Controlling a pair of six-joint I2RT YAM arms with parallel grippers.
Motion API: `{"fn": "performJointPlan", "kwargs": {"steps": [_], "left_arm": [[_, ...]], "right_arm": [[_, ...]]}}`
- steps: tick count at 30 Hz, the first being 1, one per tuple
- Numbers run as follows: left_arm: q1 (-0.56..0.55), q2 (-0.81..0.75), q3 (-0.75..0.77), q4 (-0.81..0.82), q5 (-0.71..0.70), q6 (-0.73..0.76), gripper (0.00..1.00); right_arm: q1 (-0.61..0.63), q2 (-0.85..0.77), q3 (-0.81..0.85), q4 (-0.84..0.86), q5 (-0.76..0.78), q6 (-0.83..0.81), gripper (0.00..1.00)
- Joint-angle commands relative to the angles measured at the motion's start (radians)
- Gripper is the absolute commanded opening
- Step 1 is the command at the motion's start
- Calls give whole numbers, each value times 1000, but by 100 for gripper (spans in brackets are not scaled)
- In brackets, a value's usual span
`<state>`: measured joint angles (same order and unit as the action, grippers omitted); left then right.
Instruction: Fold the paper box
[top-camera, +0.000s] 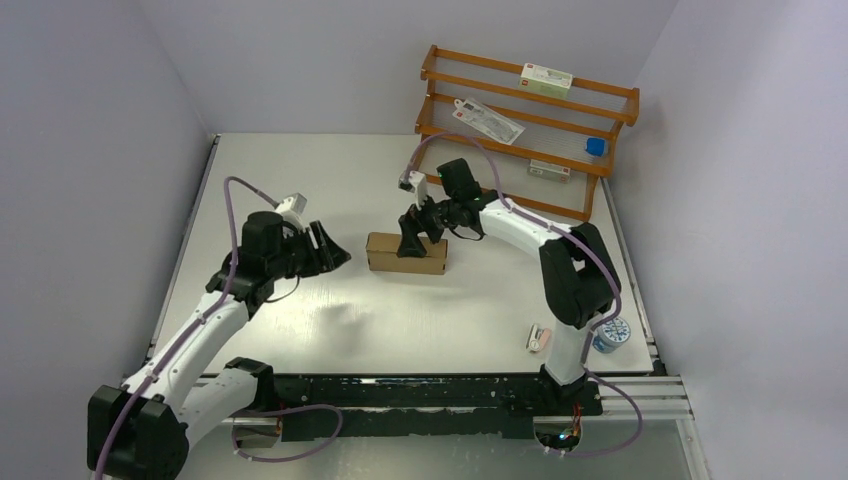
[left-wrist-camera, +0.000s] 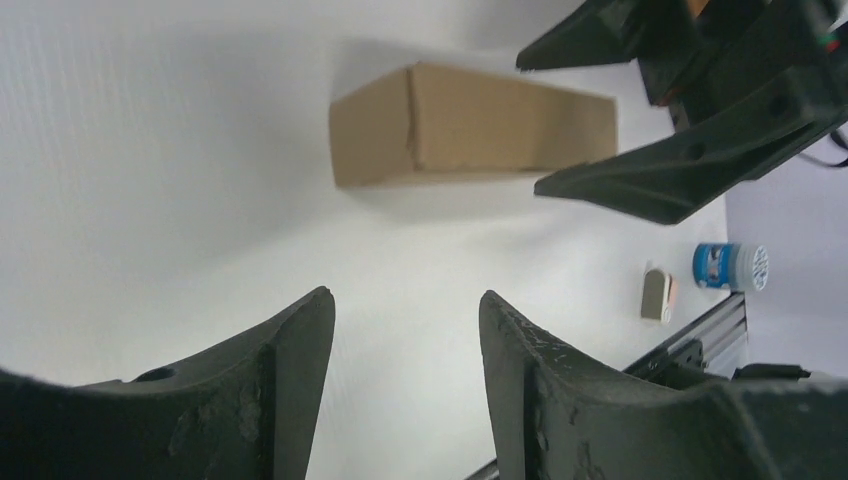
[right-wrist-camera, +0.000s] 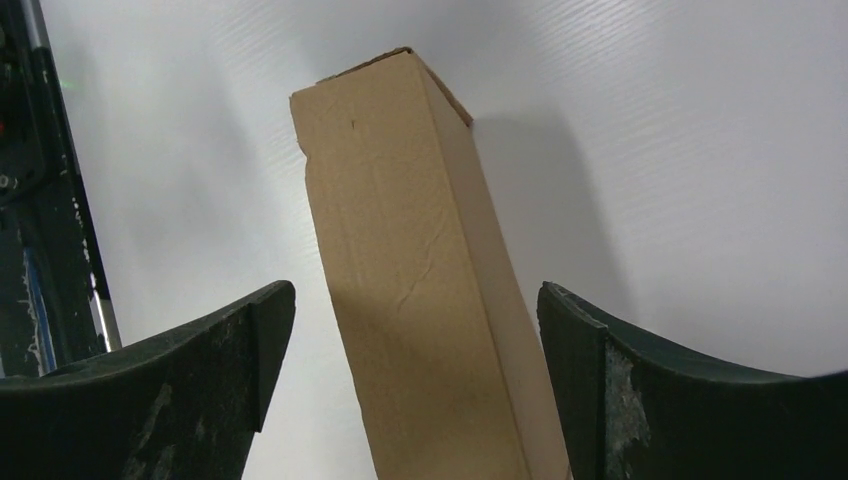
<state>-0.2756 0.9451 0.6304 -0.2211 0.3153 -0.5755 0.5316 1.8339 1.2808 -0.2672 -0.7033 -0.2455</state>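
Read from above, with 6 o'clock at the arm bases.

At 5 o'clock on the table (top-camera: 400, 330), close to the near edge: a small pale stapler (top-camera: 539, 338) lying flat. Near it, toward its 3 o'clock by the right arm's base, a round blue-and-white tub (top-camera: 611, 335). A gap between the two, no contact.

Further in, at 9 o'clock of the table's middle: the left gripper (top-camera: 336, 252), pointed toward 3 o'clock. Fingers parted with a clear gap and nothing between them. Hanging over bare table, short of the cardboard, touching nothing.

At the middle, a little toward 12 o'clock: the paper box (top-camera: 382, 252), plain brown, folded up into a long closed carton. Lying on one long side on the table, ends toward 9 and 3 o'clock. End flap at 9 o'clock shut, as seen from the left wrist.

Across it, reaching in from 3 o'clock and tipped downward: the right gripper (top-camera: 411, 240). Fingers spread wide, one at each long side of the box. In the wrist view, bare table showing between each finger and the cardboard; no pinch, no contact visible.

Farthest, at 1 o'clock against the back wall: a wooden rack (top-camera: 600, 165). On its top rail a white carton (top-camera: 547, 78), lower down a flat packet (top-camera: 488, 120).
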Motion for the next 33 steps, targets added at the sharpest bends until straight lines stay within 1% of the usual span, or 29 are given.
{"fn": "performJointPlan", "kwargs": {"steps": [1,8,11,16,19,23,27,29,33], "left_arm": [[7,-17,-8,-51,48,21,60],[7,-55,42,-155,-21,80,60],[7,-64,48,-171,-32,93,59],[7,-62,105,-249,-67,141,59],[7,-94,169,-324,-149,178,59],[7,-182,252,-415,-307,233,60],[7,-294,275,-439,-470,261,61],[7,-358,255,-417,-505,280,62],[7,-482,177,-350,-543,282,70]], "right_arm": [[14,59,52,-64,-49,-59,92],[19,88,26,-63,-53,-68,78],[47,70,10,-69,19,-77,75],[128,-36,-83,12,271,-84,66],[185,-122,-149,75,445,-100,57],[285,-197,-223,147,669,-128,56],[408,-223,-304,257,884,-191,55],[470,-210,-338,342,1014,-229,55],[580,-144,-376,446,1163,-308,55]]}}
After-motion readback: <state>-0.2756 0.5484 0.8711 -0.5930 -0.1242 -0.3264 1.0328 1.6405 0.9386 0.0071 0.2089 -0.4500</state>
